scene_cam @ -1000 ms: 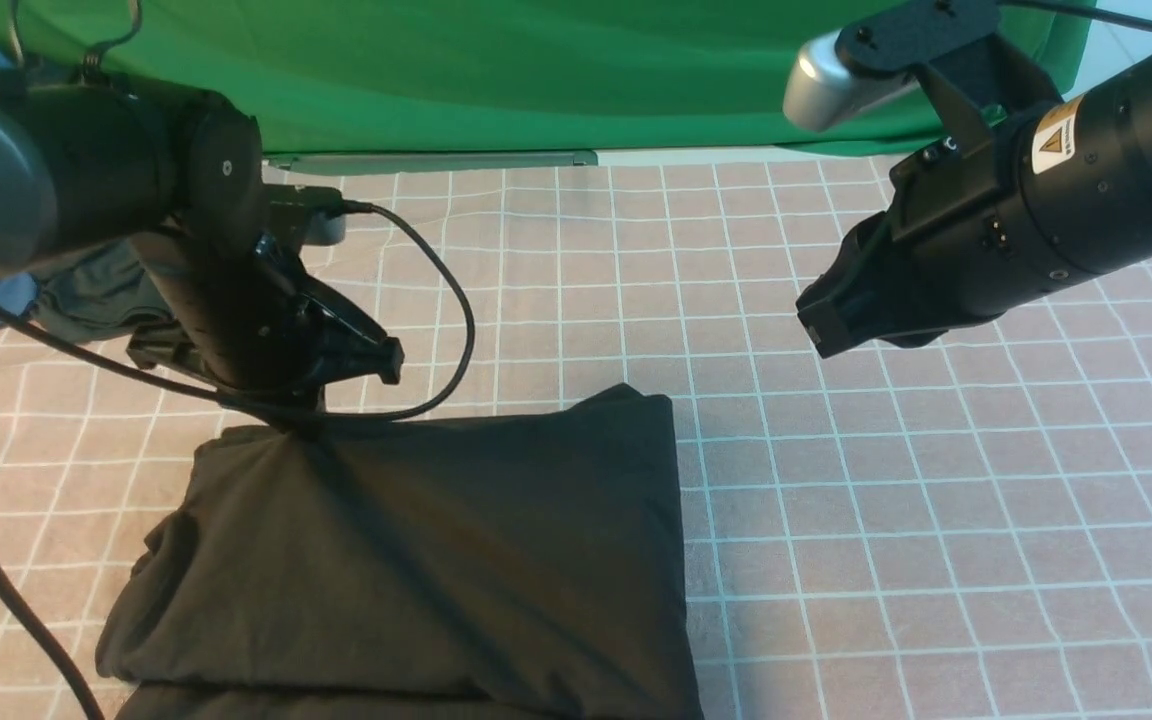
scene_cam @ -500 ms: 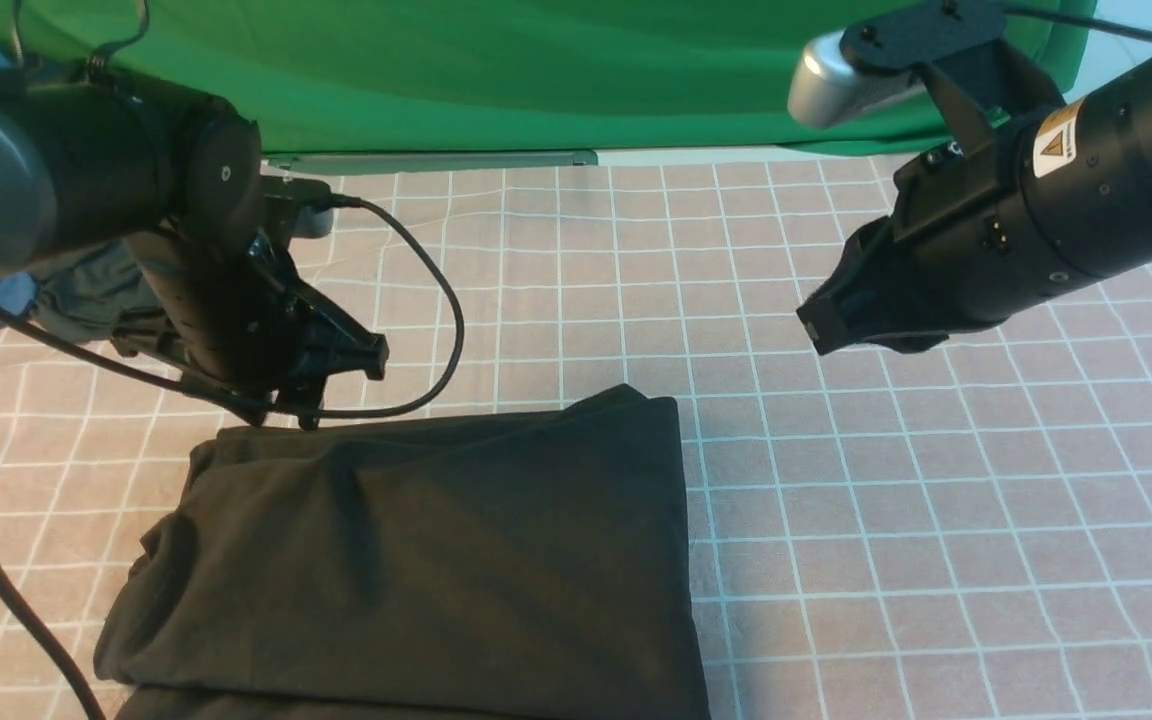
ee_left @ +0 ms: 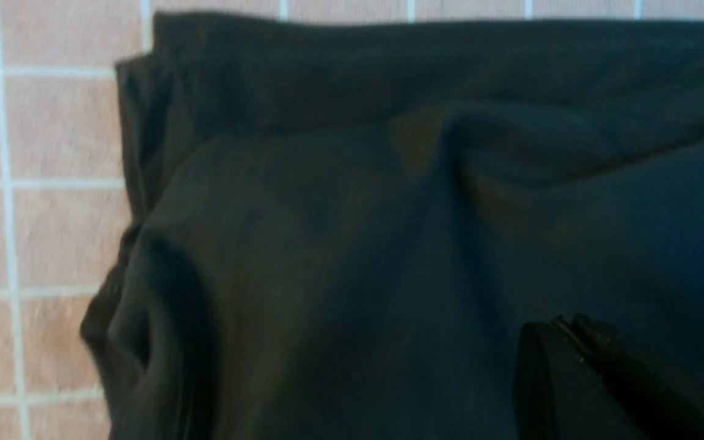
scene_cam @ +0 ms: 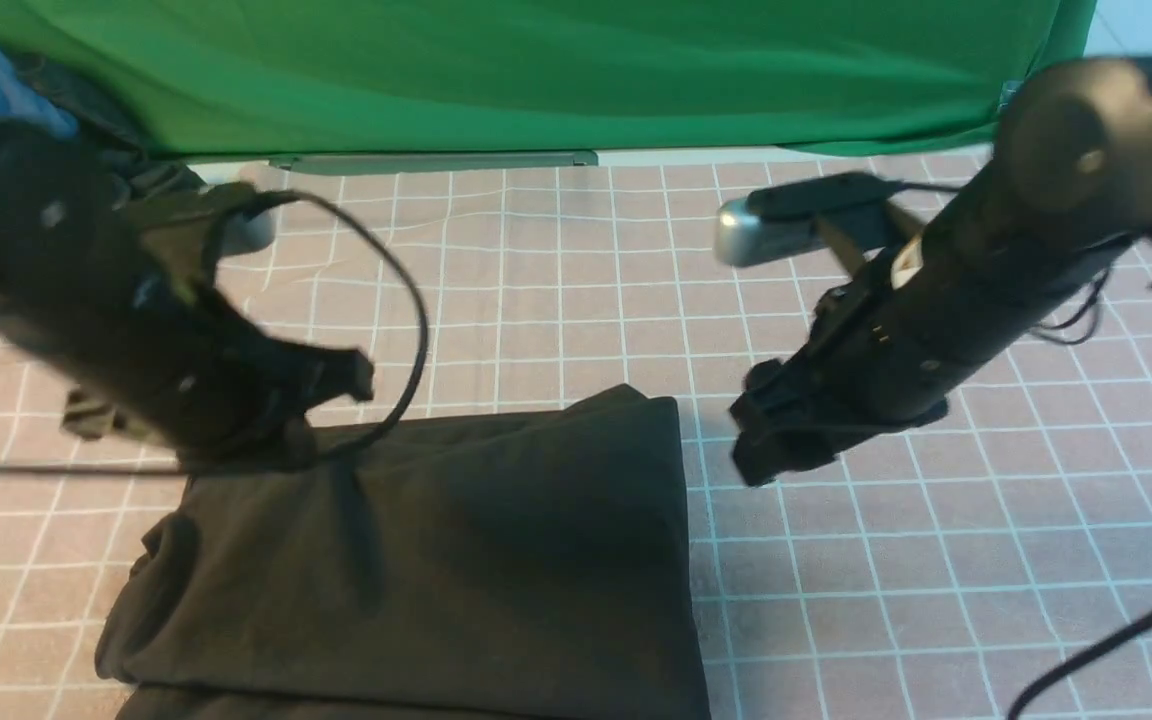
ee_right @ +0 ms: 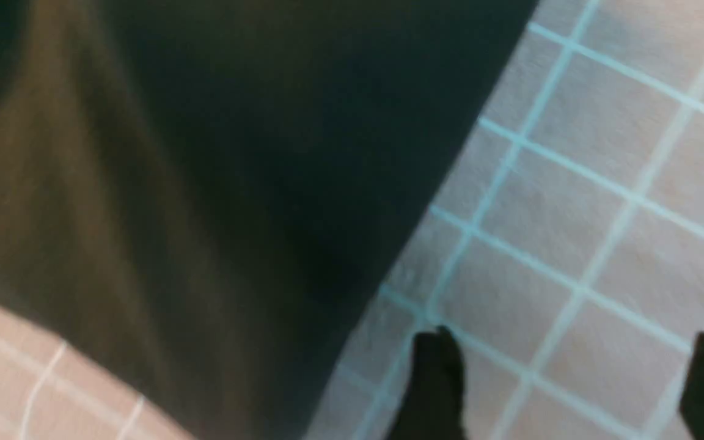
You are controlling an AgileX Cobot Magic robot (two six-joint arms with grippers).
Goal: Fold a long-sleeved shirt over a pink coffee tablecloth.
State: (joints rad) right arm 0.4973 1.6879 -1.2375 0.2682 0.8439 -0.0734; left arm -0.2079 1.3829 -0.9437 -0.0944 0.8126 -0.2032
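Green backdrop is hanging behind the pink coffee tablecloth (scene_cam: 936, 560); the long-sleeved shirt (scene_cam: 416, 570) is lying folded at lower centre, seemingly near done. Left wrist view: the left tool (ee_left: 578, 348) is sitting pinched together, gripping nothing. Right wrist view: the right tool (ee_right: 566, 379) is gaping wide beside the shirt's edge.
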